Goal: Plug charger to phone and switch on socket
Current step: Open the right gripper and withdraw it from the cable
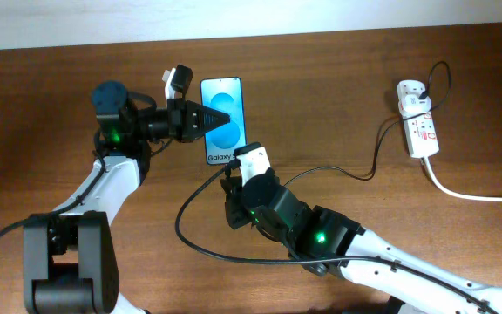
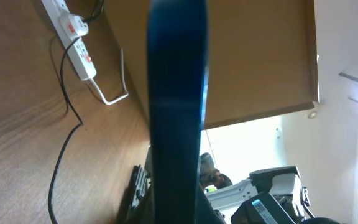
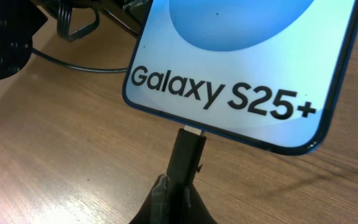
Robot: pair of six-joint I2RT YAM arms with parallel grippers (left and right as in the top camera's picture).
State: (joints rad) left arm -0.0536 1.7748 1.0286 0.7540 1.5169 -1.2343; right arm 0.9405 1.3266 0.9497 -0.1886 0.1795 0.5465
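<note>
Roughly halfway, judging from the wooden table (image 1: pixel 59 78). Near its middle, grips the phone (image 1: pixel 224 94) by a long edge with the left gripper (image 1: pixel 219 119), fingers closed over it, screen up. Far to the right, well apart from both arms, leaves the socket (image 1: pixel 417 122) untouched; cannot tell whether switched on. Pinches the charger (image 1: pixel 375 153) at its plug (image 3: pixel 188 155) with the right gripper (image 3: pixel 174 193), clenched tight. Meets the port at the phone's text end, a sliver of metal showing, so probably not fully seated. Left to do: push home, then press the switch.
</note>
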